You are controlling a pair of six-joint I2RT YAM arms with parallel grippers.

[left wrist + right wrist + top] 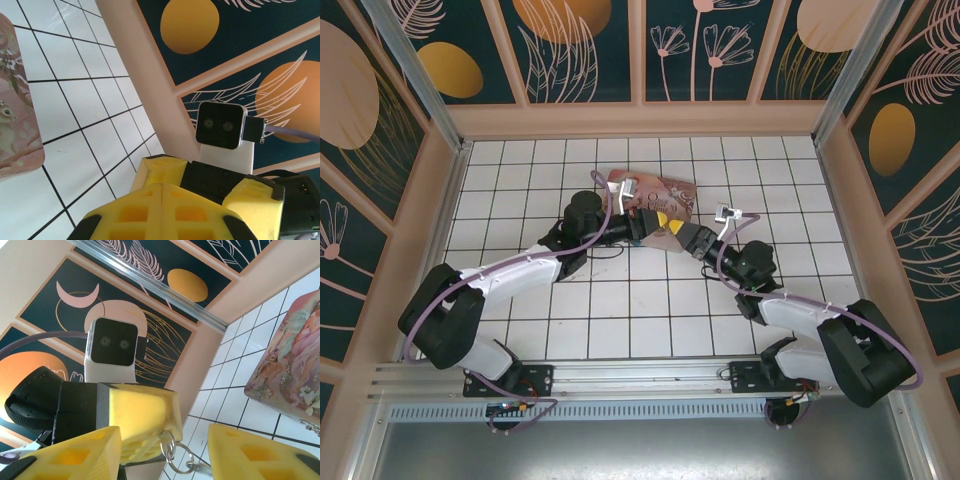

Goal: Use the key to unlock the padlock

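Left gripper (162, 197): yellow fingers pressed together, only a thin seam between them, at the middle of the tiled floor (620, 300), its tip meeting the right gripper's.
Right gripper (164, 447): fingers apart with a wide gap, one on each side of the left gripper's tip.
Metal rings (175, 454): two small linked rings hang from the pinch of the left gripper, inside the gap of the right gripper and touching neither of its fingers, as far as the right wrist view shows.
Thin metal piece (200, 470): runs from the lower ring towards the right gripper's right-hand finger. It is cut off by the edge of the view, so I cannot tell whether it is the key.
Padlock and key: neither can be made out for certain. Whatever sits between the left gripper's fingers above the rings is hidden by the yellow pads.
Pink tin box (290, 365): lies flat on the floor just beyond both grippers. It is to the left of the left gripper in its wrist view and to the right of the right gripper in its own. Seen from above, the fingertips hang over its near edge.
Arms: both reach inward from the near edge and meet tip to tip in front of the box.
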